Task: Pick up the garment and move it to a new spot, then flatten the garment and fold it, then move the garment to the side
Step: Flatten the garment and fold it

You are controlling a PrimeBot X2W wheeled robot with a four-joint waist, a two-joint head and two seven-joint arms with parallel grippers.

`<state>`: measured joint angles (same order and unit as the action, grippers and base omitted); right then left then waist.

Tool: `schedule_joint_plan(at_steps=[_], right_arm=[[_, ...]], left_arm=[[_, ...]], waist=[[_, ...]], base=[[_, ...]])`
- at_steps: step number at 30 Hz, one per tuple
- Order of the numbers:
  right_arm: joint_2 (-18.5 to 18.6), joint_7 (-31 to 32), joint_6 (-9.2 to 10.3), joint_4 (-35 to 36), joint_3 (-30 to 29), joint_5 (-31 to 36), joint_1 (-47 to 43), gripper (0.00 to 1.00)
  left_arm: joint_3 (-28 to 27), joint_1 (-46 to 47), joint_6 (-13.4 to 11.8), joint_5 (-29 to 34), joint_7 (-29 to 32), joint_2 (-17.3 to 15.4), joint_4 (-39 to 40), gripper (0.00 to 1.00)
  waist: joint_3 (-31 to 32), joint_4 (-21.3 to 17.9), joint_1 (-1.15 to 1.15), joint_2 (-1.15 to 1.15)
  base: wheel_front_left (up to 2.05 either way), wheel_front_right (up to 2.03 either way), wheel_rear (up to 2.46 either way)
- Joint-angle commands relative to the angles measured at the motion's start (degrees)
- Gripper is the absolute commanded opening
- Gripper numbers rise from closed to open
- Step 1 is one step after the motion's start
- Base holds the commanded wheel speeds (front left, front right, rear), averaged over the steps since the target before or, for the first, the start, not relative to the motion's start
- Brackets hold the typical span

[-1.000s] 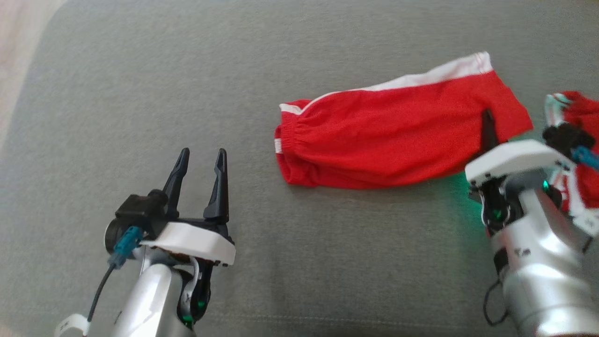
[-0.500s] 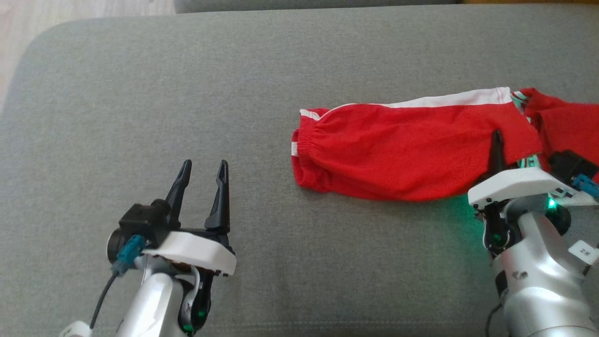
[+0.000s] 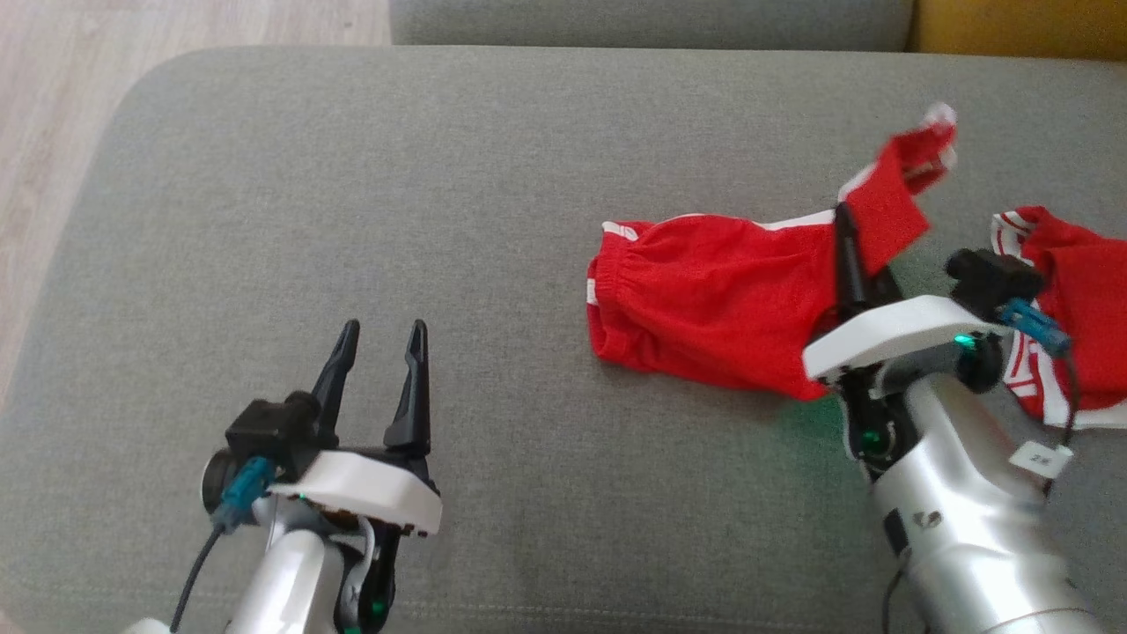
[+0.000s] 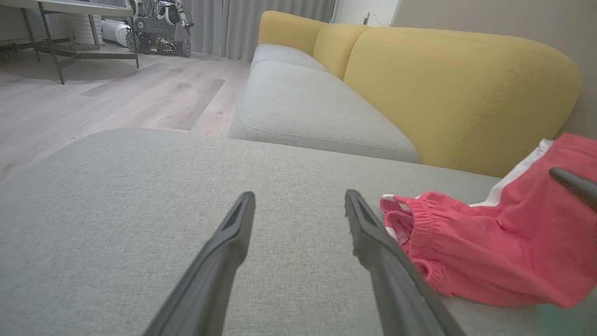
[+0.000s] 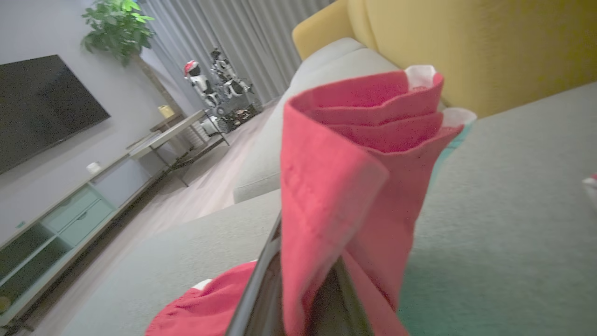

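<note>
A red garment [image 3: 704, 295] with white trim lies on the grey cushion [image 3: 440, 176], elastic waistband to the left. My right gripper [image 3: 858, 242] is shut on its right end, which is lifted and flops over the fingers; the right wrist view has that bunched red cloth [image 5: 354, 177] draped over the fingertips. My left gripper [image 3: 380, 339] stands open above bare cushion, well left of the garment, nothing between its fingers [image 4: 224, 252]. In the left wrist view the garment [image 4: 489, 247] lies to the right, with the right gripper's dark finger at the far right edge.
A second red and white garment [image 3: 1070, 308] lies at the cushion's right edge, partly behind my right arm. A yellow sofa back [image 4: 457, 88] stands behind, with another grey seat [image 4: 303, 102]. Wood floor [image 3: 53, 132] lies left of the cushion.
The head camera has shifted, showing more of the cushion's far edge. My right gripper has raised the garment's right end and carried it leftward, so the cloth has shortened. The left gripper stays put.
</note>
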<state>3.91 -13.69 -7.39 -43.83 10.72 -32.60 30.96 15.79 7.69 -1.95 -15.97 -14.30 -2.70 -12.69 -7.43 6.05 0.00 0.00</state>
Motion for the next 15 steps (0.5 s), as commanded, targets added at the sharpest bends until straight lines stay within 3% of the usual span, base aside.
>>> schedule_joint_plan(at_steps=[1,15], right_arm=[[-1.02,-0.69,-0.10,2.65,3.04,-1.04,0.06,0.00],[-1.02,-0.26,-0.10,2.56,18.74,-3.05,0.41,0.00]], left_arm=[[-1.95,0.58,0.14,-0.22,-0.70,-0.18,1.62,1.00],[-1.14,0.29,-0.03,-0.61,-0.70,-0.18,1.55,1.00]], waist=[[0.29,0.36,0.00,0.00],[0.46,2.80,0.00,0.00]], base=[[0.00,0.00,0.00],[0.00,0.00,0.00]])
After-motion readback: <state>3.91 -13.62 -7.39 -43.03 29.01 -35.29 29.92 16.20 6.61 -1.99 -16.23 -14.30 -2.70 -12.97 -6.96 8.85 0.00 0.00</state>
